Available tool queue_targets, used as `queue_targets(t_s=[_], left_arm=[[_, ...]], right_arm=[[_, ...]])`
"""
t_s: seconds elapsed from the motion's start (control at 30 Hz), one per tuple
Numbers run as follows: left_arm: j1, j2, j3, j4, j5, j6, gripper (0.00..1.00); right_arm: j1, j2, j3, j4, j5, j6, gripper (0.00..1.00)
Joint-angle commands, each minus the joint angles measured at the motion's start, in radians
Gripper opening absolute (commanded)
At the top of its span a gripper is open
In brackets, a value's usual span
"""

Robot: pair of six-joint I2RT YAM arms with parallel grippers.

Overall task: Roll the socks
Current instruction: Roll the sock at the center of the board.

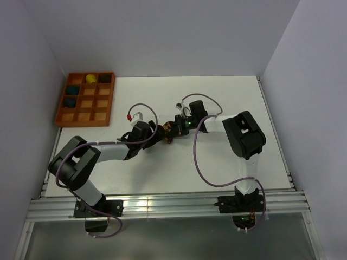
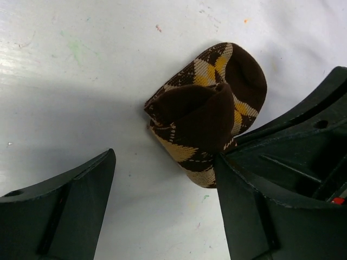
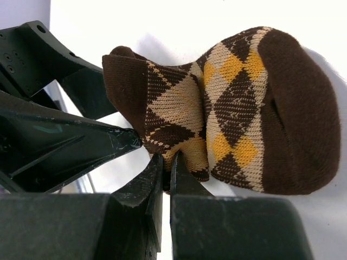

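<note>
A brown argyle sock bundle (image 1: 168, 131) with tan and yellow diamonds lies mid-table between the two grippers. In the left wrist view the sock (image 2: 209, 111) sits on the white table ahead of my left gripper (image 2: 165, 179), whose jaws are wide open, the right finger touching the sock's edge. In the right wrist view my right gripper (image 3: 166, 162) is shut, pinching a fold at the lower edge of the sock (image 3: 227, 103). The left gripper's fingers (image 3: 65, 141) show at that view's left.
An orange compartment tray (image 1: 85, 99) stands at the back left, holding rolled socks: teal ones (image 1: 72, 91), a yellow one (image 1: 91, 78) and a dark one (image 1: 104, 78). White walls enclose the table on three sides.
</note>
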Motion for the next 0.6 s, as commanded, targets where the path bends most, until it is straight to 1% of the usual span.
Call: queue_targets(t_s=[0.0,0.1,0.37,0.57], left_arm=[[0.007,0.023,0.034,0.048,-0.005,0.008,0.79],[0.019,0.035,0.029,0.076,-0.010,-0.005,0.77],[0.048,0.069,0.014,0.152,-0.010,-0.030,0.75],[0.054,0.113,0.044,0.140,-0.007,-0.029,0.73]], right_arm=[[-0.004,0.102,0.008,-0.238,0.071,-0.065,0.00],[-0.004,0.119,0.044,-0.271,0.058,-0.083,0.00],[-0.005,0.130,0.068,-0.307,0.065,-0.099,0.00],[-0.005,0.134,0.065,-0.298,0.061,-0.082,0.00]])
